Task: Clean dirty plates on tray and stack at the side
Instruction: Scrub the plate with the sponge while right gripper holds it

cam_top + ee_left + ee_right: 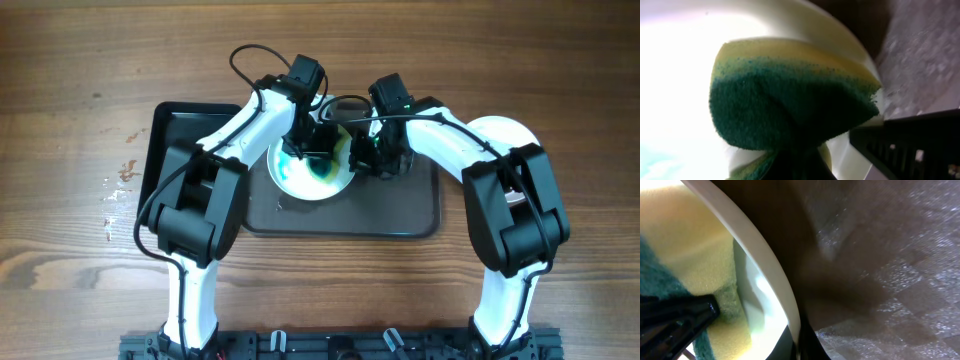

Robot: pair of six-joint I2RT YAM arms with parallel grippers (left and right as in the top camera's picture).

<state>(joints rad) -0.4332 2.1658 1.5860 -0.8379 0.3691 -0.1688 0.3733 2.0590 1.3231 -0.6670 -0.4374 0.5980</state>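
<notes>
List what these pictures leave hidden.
- Overhead: the left end effector and right end effector cover the far part of the plate on the tray.
- Overhead: the right arm hides most of a second plate, its middle included.
- Left wrist: the sponge fills the middle of the view, hiding the part of the plate behind it.
- Right wrist: the frame edge cuts off the plate's face.

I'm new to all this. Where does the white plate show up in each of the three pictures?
Overhead: plate, centre, between the two arms, over the tray.
Left wrist: plate fills the left and top, behind the sponge.
Right wrist: part of the plate's face, and its rim, curving down left of centre.
Shared landmark: the tray's textured floor, on the right in both wrist views.
</notes>
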